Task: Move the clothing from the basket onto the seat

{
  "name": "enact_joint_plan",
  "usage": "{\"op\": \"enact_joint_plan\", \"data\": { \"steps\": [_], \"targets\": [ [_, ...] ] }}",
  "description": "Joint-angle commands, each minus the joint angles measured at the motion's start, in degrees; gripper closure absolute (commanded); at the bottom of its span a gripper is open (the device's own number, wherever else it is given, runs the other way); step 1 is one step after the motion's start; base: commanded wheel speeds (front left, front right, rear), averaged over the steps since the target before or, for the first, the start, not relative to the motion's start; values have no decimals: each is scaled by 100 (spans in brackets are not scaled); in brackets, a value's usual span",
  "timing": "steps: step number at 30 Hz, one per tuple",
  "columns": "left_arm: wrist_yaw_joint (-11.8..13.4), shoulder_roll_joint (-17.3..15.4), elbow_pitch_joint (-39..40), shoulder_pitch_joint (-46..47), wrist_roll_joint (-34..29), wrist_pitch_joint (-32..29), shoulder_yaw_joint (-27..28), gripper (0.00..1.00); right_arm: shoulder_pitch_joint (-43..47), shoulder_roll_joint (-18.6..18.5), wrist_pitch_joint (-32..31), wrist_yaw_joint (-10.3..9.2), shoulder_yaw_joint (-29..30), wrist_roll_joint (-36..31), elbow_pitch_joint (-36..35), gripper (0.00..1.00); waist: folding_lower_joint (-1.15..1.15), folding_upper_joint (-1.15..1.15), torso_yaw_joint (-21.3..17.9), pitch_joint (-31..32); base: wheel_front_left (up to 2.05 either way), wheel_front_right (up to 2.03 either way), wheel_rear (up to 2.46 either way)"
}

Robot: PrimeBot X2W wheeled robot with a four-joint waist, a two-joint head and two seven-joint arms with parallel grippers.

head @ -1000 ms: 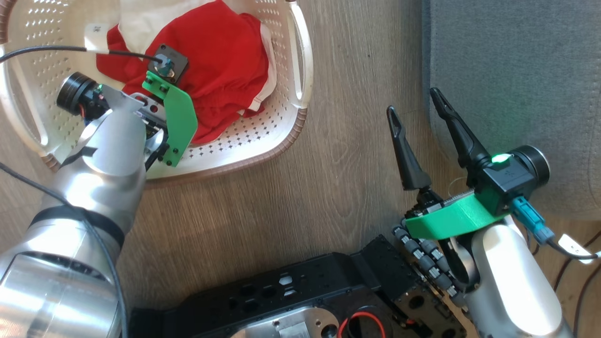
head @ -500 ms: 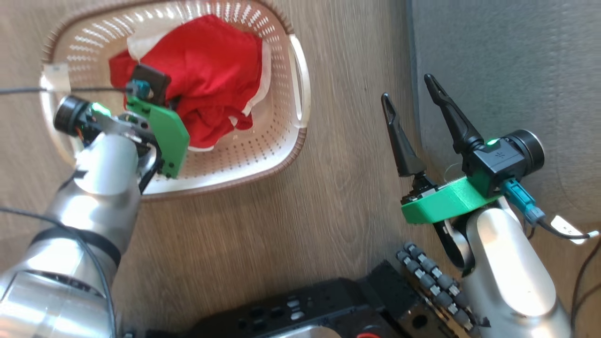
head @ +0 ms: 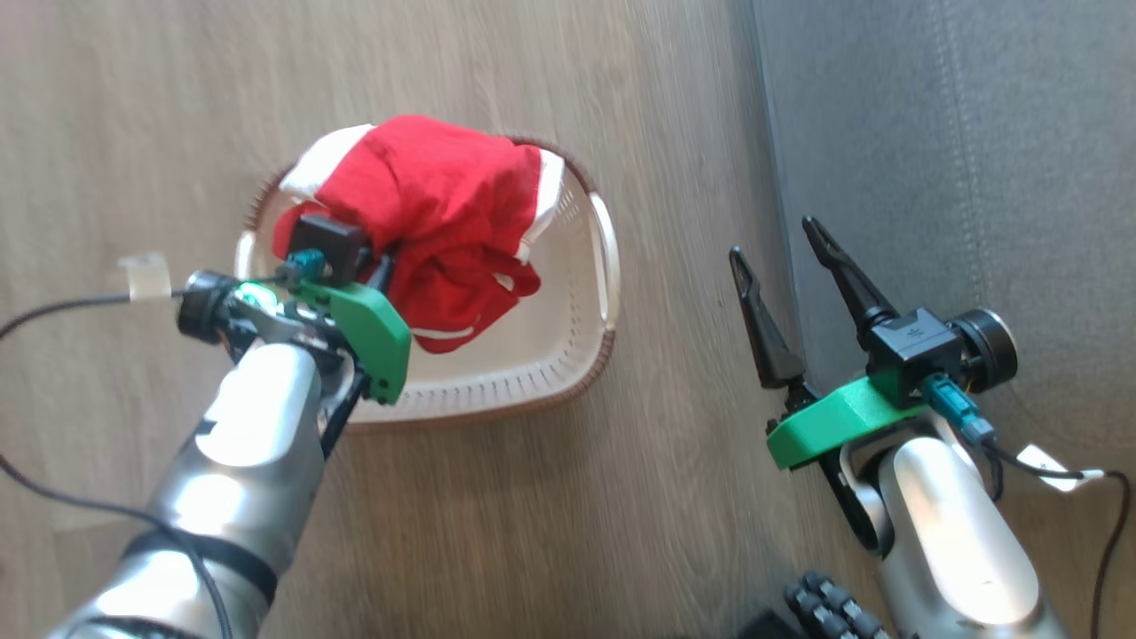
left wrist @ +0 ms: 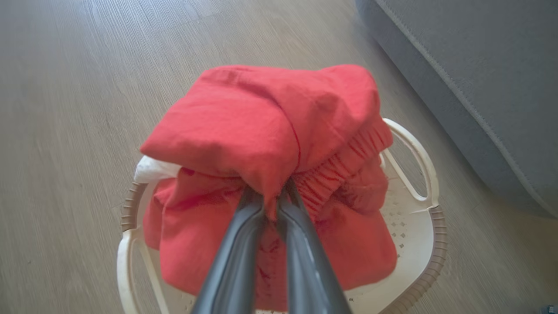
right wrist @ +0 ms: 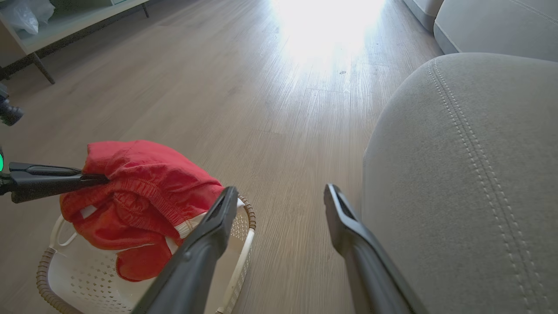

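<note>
- The left gripper (left wrist: 270, 196) has its fingers pinched tight on the red clothing (left wrist: 261, 122).
- The clothing hangs bunched over the basket (left wrist: 431, 226), with its lower folds dangling inside the rim.
- The right gripper (head: 773, 240) is empty, fingers wide apart, at the edge of the grey seat (head: 932, 133).

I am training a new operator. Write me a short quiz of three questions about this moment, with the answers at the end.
1. True or false: the left gripper is shut on the clothing.
2. In the head view, on which side of the basket is the seat? A) left B) right C) behind the robot
3. Fill in the missing word: the right gripper is ____ and holds nothing.

Key: 1 true; 2 B; 3 open.
</note>
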State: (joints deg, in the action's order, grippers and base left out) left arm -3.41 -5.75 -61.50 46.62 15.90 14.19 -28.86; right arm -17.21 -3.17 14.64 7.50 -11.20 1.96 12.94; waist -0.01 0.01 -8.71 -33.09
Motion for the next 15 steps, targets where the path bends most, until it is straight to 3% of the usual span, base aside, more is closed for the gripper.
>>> {"op": "enact_joint_plan", "data": {
  "steps": [1,15],
  "targets": [
    [75,-115,393,-234,-14,79,258,100,191,29,36,-1,-95,-56,-85,0,1,-1,312,605,0,0,0],
    [102,-41,2200,-1484,-485,80,994,100,480,29,36,-1,-94,6,226,0,1,-1,575,1730,0,0,0]
  ]
}}
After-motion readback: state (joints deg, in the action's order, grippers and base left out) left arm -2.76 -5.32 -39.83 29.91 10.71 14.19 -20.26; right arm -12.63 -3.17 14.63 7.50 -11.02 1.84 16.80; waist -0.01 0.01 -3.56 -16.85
